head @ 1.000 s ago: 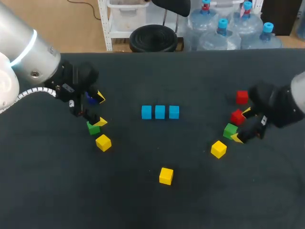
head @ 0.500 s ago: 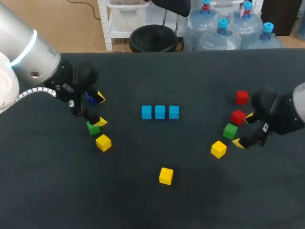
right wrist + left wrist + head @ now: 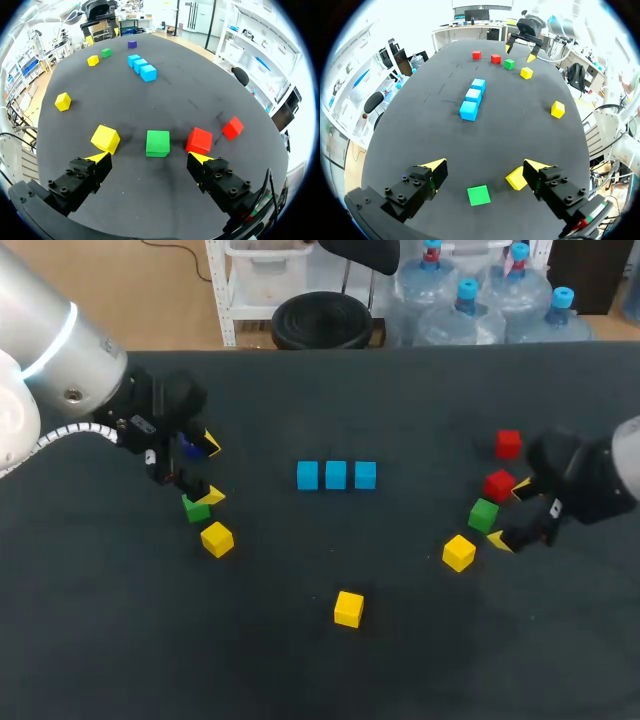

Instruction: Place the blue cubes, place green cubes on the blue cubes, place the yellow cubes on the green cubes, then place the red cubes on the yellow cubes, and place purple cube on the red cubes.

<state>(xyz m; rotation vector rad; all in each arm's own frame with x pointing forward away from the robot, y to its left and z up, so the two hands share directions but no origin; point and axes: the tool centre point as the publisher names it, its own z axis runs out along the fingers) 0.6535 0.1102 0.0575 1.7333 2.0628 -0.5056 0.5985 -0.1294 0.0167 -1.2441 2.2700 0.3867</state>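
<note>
A: Right gripper (image 3: 510,513) has come down slightly near the right green cube (image 3: 483,514) since a second ago. The cube now sits clear, just ahead of the tips. Left arm unchanged

B: Jaws?

A: Both spread wide, holding nothing. In the right wrist view that green cube rests flat on the table in line with the gap. The near red cube (image 3: 199,140) is by one fingertip and a yellow cube (image 3: 105,138) by the other

B: Left gripper (image 3: 485,165)?

A: The left green cube (image 3: 479,195) lies under it, in line with the gap, no contact seen. A second yellow cube (image 3: 516,178) is just beside one finger

B: The rest?

A: Three blue cubes (image 3: 336,475) in a tight row mid-table, single layer. Far red cube (image 3: 508,444) sits behind the near one, third yellow cube (image 3: 348,608) alone at the front, purple cube (image 3: 132,44) close by the left gripper
</note>
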